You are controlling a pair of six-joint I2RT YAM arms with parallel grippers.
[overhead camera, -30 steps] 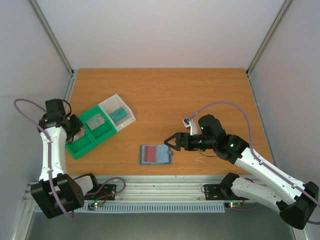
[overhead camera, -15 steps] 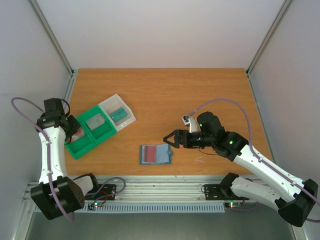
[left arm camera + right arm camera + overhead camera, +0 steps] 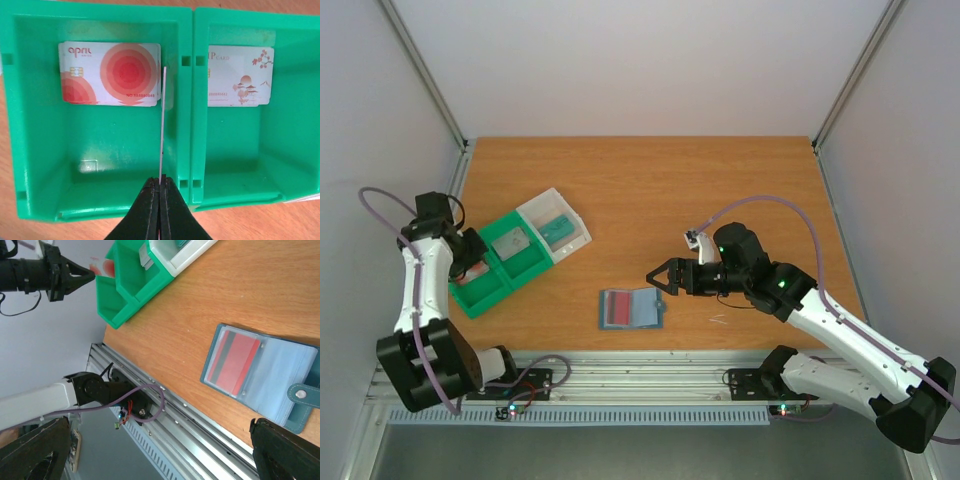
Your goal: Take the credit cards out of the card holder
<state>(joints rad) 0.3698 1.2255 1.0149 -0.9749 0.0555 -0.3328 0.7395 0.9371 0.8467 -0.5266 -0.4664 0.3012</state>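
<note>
The left fingers were pressed shut on the near edge of a thin whitish card. The card was seen edge-on, as a pale line running straight out ahead of the tips. Beyond it lay the green tray, and the held card stood over the compartment left of the tips, close to the dividing wall. At the far end of that compartment lay a white card with a big red round mark. At the far end of the compartment to the right of the tips lay a whitish card with small red drawings.

The right fingers stood spread wide and held nothing. The card holder lay open on the wooden surface, ahead of these fingers and touching neither. Its tab clasp was on the edge nearest them. A reddish-pink card sat in the clear pocket of the leaf farther from the clasp.
</note>
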